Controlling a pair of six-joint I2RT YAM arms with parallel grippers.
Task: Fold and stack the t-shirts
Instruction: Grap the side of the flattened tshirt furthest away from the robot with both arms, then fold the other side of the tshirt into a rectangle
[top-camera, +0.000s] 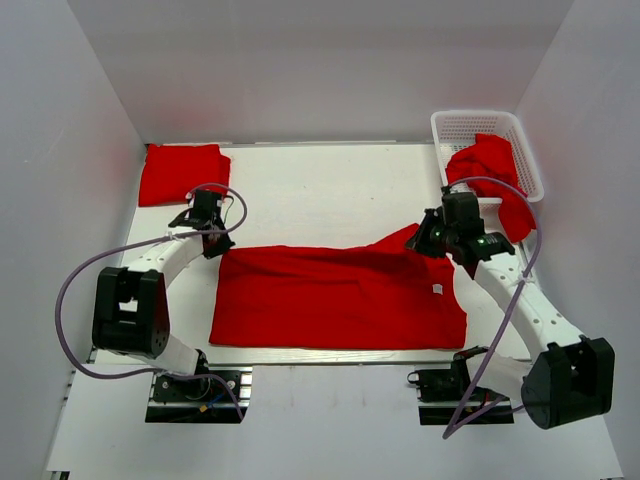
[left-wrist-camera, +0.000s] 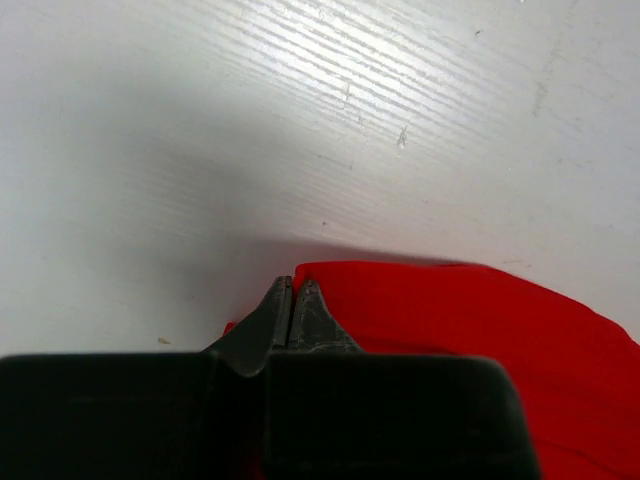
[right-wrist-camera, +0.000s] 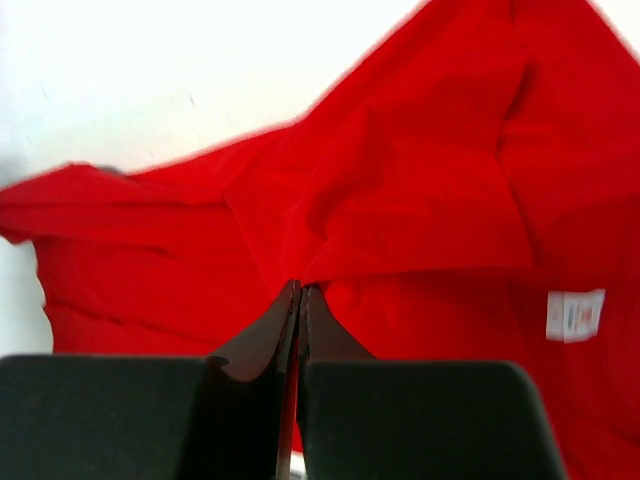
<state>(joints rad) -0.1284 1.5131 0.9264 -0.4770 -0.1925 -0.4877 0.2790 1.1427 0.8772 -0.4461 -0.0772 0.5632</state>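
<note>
One red t-shirt (top-camera: 340, 295) lies spread across the middle of the table, its white neck label (top-camera: 437, 290) near its right side. My left gripper (top-camera: 213, 240) is at the shirt's far left corner. In the left wrist view its jaws (left-wrist-camera: 293, 285) are shut on the edge of the red cloth (left-wrist-camera: 470, 320). My right gripper (top-camera: 427, 240) is at the shirt's far right part. In the right wrist view its jaws (right-wrist-camera: 300, 290) are shut on a raised fold of the shirt (right-wrist-camera: 400, 180), with the label (right-wrist-camera: 574, 315) to the right. A folded red t-shirt (top-camera: 182, 172) lies at the back left.
A white lattice basket (top-camera: 470, 125) stands at the back right with another crumpled red t-shirt (top-camera: 490, 165) spilling over its near rim. White walls close in the table on the left, back and right.
</note>
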